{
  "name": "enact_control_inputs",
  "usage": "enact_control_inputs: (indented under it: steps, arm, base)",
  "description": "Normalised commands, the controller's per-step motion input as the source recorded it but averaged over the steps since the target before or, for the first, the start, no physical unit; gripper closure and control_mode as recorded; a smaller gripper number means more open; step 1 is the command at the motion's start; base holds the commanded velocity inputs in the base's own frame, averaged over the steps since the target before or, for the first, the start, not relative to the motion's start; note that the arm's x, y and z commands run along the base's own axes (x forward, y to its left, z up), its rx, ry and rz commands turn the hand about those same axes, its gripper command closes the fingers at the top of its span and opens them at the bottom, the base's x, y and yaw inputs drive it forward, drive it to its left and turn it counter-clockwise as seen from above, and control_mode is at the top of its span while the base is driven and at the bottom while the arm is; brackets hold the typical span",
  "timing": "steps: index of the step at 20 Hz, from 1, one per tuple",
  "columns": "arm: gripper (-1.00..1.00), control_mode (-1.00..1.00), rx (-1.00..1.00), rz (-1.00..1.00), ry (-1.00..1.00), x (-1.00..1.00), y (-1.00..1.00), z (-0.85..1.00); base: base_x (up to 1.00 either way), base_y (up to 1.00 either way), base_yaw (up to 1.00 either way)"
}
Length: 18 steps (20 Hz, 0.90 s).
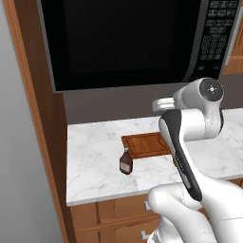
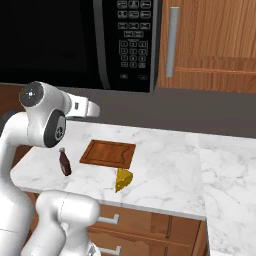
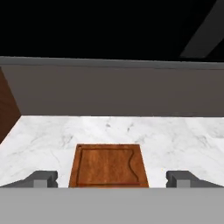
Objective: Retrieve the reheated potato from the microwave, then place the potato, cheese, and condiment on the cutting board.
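left base: condiment [image 1: 126, 162] upright just off cutting board [image 1: 146, 144] corner, label unreadable, microwave [image 1: 128, 38] shut | right base: cheese [image 2: 123, 179] near worktop [image 2: 165, 172] front edge, keypad illegible | hand: end effector [image 3: 112, 179] spread wide, empty, above bare board

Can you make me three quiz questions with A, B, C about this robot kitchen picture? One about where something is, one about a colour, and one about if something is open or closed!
1. Where is the condiment bottle?
A. on the cutting board
B. on the counter beside the board
C. in the microwave

2. What colour is the cheese?
A. yellow-orange
B. green
C. white

3. How is the microwave door?
A. wide open
B. missing
C. shut

Answers:
1 B, it stands on the marble just off the cutting board.
2 A, the wedge looks yellow-orange.
3 C, the dark glass covers the front.
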Motion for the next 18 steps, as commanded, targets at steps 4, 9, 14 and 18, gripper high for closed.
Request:
enact_control_inputs:
  steps: [4,9,14,18]
  arm:
    - [-1.0,-1.0,0.04,-0.12,0.0,-0.06,-0.2,0.52]
    - [-1.0,-1.0,0.03,-0.01,0.0,-0.07,-0.19,0.48]
    - [-1.0,-1.0,0.03,0.0,0.0,-0.05,-0.18,0.47]
    - [-1.0,-1.0,0.08,0.0,0.0,-0.07,-0.2,0.42]
  base:
    - [0.0,0.0,0.0]
    - [0.0,0.0,0.0]
    - [0.0,0.0,0.0]
    - [0.0,0.0,0.0]
